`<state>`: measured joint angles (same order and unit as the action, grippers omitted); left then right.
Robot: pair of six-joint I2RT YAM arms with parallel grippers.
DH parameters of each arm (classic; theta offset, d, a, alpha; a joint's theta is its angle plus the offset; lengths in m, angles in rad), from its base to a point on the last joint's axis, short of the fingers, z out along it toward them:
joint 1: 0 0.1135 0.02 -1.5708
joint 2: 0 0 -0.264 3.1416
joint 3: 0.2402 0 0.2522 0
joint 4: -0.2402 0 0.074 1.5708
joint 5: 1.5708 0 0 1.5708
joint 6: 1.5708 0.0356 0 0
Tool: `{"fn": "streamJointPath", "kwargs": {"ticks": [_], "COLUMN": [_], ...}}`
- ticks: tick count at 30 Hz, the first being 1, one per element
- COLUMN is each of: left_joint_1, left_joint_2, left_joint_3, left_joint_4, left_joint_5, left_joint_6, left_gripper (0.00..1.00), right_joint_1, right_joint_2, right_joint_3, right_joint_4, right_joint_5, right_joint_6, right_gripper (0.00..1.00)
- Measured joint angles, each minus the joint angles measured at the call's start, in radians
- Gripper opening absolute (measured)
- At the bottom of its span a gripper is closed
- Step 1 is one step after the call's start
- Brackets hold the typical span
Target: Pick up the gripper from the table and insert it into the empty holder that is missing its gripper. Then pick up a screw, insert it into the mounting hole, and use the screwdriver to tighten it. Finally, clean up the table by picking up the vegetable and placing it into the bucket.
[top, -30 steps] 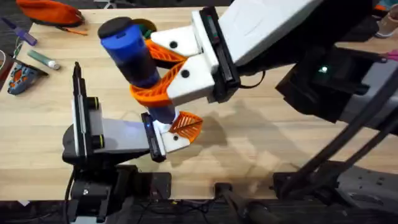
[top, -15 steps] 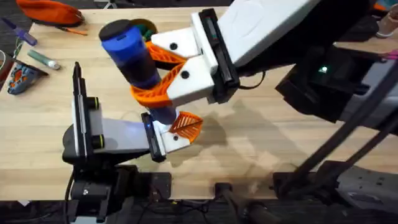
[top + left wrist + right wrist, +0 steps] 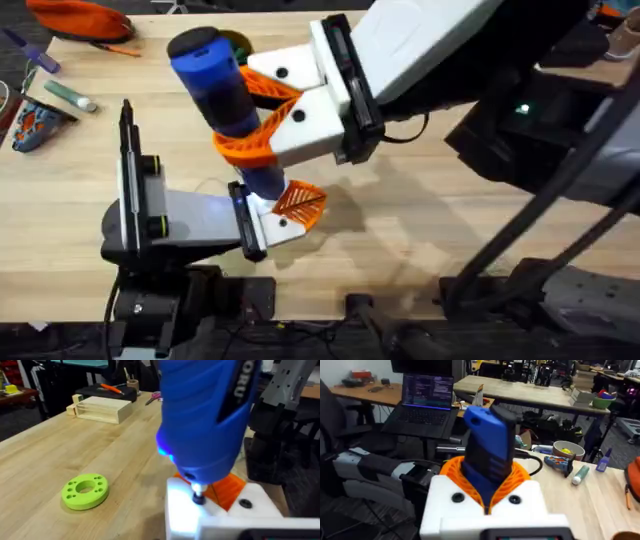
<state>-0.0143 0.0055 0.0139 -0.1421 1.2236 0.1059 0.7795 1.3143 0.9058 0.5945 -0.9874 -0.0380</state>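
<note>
overhead: right pincer (image 3: pixel 250 120) grips screwdriver (image 3: pixel 222 95)

Screwdriver (image 3: pixel 210 415): dark side panel carries pale lettering, cut off by the frame edge; fragment reads roughly "ORU". No other text legible.

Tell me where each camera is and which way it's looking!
Overhead: above the table, looking down and forward; both arms show, the right pincer shut on the blue screwdriver.
Left wrist: on the left arm, looking across the table at the screwdriver's tip, a green disc and a wooden box.
Right wrist: on the right arm, looking along its orange fingers.
All three share the screwdriver.
</note>
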Motion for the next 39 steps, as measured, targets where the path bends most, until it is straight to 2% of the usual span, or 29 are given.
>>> {"fn": "streamJointPath", "kwargs": {"ticks": [39], "left_joint_1": [0.0], "left_joint_2": [0.008], "left_joint_3": [0.0], "left_joint_4": [0.0], "left_joint_5": [0.0], "left_joint_6": [-0.018], "left_gripper": [0.014], "right_joint_1": [0.001], "right_joint_2": [0.044], "right_joint_3": [0.014], "right_joint_4": [0.047], "right_joint_5": [0.006], "right_joint_6": [-0.006], "right_gripper": [0.026]}}
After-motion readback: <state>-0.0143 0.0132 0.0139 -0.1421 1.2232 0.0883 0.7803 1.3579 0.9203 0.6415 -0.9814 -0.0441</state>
